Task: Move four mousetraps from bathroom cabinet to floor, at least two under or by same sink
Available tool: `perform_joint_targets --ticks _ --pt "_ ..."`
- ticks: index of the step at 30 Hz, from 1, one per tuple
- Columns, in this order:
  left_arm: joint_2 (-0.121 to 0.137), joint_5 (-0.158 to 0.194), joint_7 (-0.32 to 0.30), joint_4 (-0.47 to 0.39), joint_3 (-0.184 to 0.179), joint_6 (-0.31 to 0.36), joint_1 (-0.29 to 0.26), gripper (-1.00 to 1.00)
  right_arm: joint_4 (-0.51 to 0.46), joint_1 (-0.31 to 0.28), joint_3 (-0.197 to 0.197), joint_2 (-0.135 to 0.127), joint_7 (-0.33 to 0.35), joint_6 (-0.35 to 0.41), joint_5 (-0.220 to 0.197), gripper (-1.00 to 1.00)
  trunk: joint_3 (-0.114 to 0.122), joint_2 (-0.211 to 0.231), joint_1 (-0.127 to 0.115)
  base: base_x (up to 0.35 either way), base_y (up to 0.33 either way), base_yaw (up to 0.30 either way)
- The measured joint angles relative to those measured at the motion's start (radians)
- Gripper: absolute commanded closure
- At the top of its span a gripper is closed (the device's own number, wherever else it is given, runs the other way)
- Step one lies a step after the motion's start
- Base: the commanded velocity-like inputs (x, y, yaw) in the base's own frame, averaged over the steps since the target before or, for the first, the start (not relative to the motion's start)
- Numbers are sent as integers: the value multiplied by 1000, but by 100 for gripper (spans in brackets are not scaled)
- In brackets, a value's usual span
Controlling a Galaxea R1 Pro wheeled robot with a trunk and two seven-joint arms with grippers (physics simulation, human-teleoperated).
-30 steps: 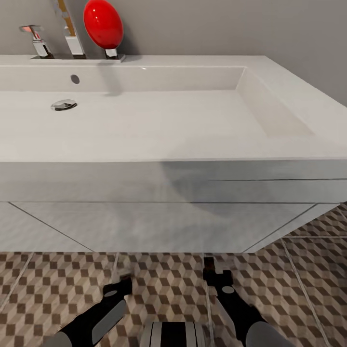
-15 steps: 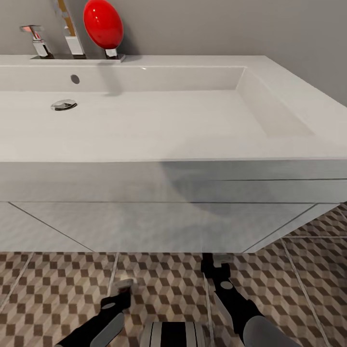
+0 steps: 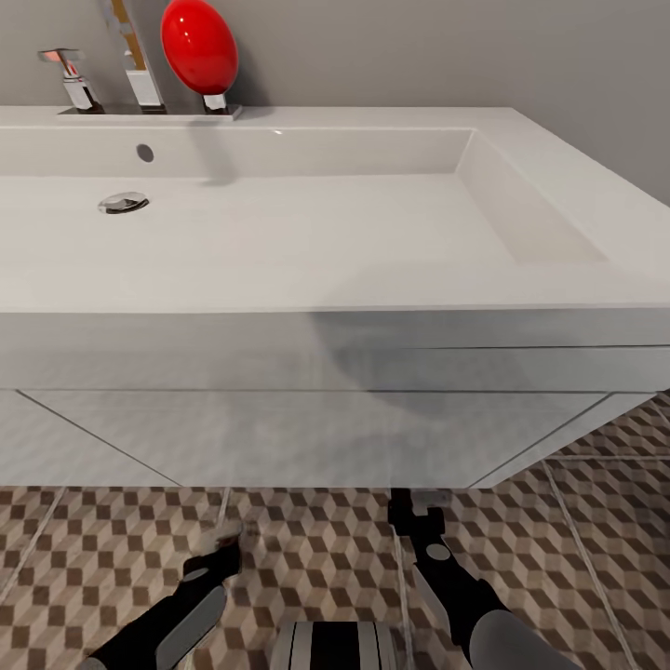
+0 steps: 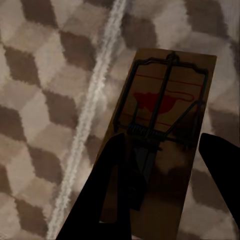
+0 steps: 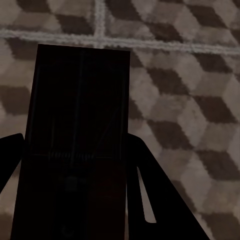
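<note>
A: Item, left gripper (image 3: 228, 538): holds one mousetrap (image 4: 162, 130) between dark fingers (image 4: 107, 185), low over the bathroom floor (image 3: 84, 558), beside a grout line.
B: Right gripper (image 3: 416, 507): second mousetrap (image 5: 75, 135), fingers (image 5: 145, 185) closed on its sides, just before the bathroom sink (image 3: 307, 307) vanity.
A: Handling, as judged: lower each board flat to the tile, near the vanity front, then part the fingers; avoid the spring bar.
</note>
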Motion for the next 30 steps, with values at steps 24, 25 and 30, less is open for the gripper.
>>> perform_joint_targets --ticks 24,25,30 --pt "43 -28 -9 -53 60 9 0 100 1 0 1 0 1 1 4 100 0 0 0 0 0 0" --pt "42 -43 -10 -54 60 9 0 100 1 0 1 0 1 1 4 100 0 0 0 0 0 0" --pt "38 -99 -12 -54 60 10 0 100 2 0 1 0 1 1 4 100 0 0 0 0 0 0"
